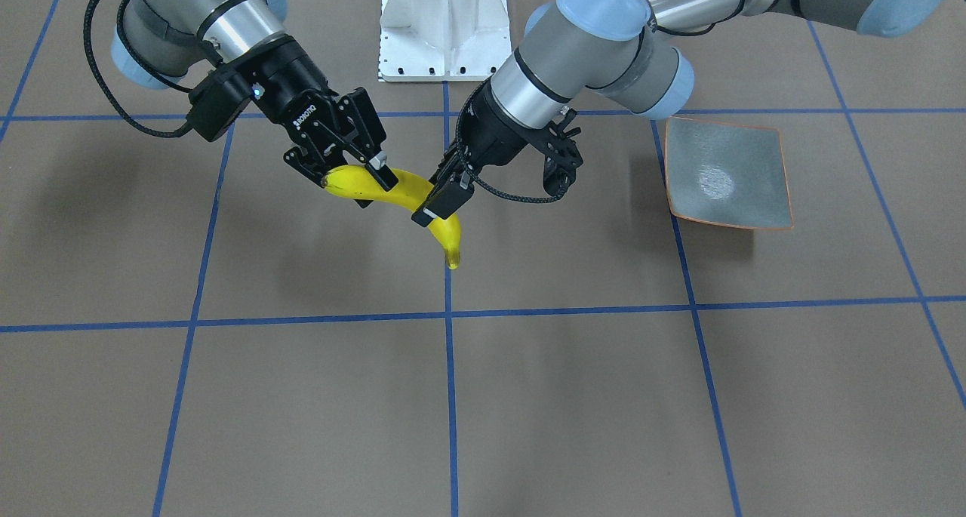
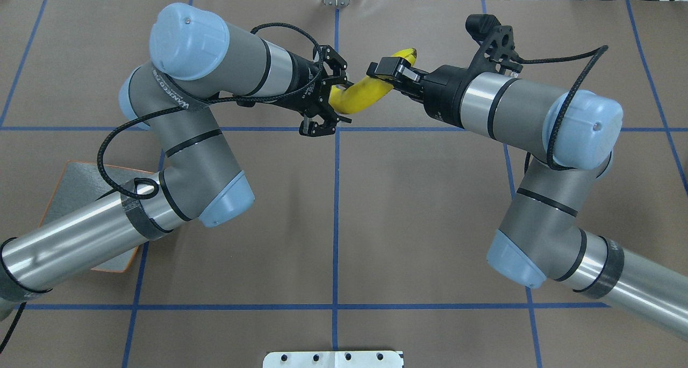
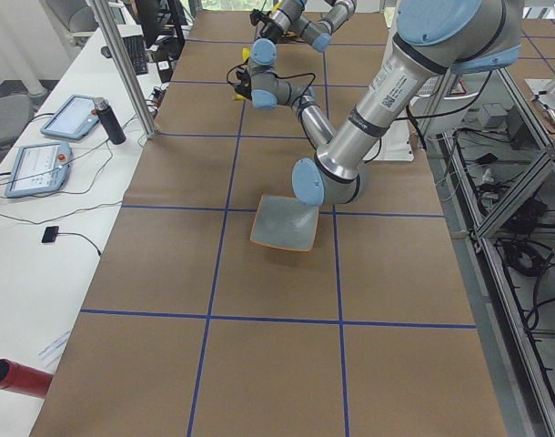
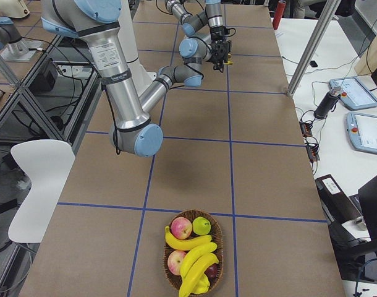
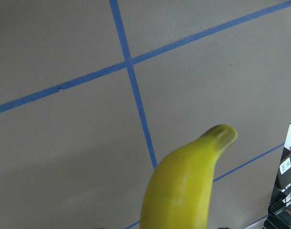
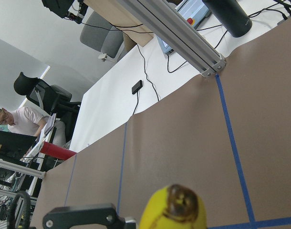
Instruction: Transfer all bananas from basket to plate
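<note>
The banana (image 5: 176,191) is gripped by the right tool, with the left tool (image 1: 436,209) closing on it, above the bare brown bench (image 1: 566,396). The plate (image 1: 728,173) is well away from it.

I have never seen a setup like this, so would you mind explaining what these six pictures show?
This is a robot with two jointed arms, each ending in a two-finger gripper, at a brown table. Four fixed cameras watch: one facing the robot, one behind and above it, one at each table end. Two more ride on the wrists. The right gripper is clamped on a banana in mid-air; the left gripper is at the same banana, but I cannot tell whether it squeezes. A grey-blue plate lies empty on the robot's left. A basket at its right holds three more bananas and some apples.
</note>
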{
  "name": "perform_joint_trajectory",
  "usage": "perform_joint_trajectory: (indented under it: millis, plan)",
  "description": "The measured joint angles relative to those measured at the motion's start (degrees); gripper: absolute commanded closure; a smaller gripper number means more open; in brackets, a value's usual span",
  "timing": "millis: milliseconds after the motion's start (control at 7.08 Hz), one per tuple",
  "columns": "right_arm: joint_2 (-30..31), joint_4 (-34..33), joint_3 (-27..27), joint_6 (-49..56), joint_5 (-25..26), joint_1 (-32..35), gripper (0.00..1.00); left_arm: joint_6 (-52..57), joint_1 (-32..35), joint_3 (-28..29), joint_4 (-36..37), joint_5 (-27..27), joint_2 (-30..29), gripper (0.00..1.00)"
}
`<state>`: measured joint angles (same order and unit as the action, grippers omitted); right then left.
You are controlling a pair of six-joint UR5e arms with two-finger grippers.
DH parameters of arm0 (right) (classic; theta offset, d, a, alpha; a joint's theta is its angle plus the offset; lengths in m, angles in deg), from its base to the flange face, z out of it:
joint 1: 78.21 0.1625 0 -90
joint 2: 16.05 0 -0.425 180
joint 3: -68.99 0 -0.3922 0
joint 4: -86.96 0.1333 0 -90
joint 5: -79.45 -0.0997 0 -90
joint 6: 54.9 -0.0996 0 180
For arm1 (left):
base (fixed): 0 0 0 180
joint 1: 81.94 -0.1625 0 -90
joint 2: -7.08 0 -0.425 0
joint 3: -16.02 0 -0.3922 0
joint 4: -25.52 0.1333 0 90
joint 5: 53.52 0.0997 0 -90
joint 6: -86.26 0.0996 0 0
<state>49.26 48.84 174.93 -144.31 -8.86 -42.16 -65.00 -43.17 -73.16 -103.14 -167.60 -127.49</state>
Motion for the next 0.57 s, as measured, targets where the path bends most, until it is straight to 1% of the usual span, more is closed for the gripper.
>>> perform_joint_trajectory:
  millis: [141, 565]
  plan:
    - [0.0, 0.4, 0.0, -0.1, 0.1, 0.0, 0.01, -0.2, 0.0, 0.0, 0.0, 0.0, 0.0, 1.0]
    - [-0.3, 0.5, 0.1, -0.4, 1.0, -0.1, 0.0, -0.7, 0.0, -0.2, 0.0, 0.0, 0.2, 1.0]
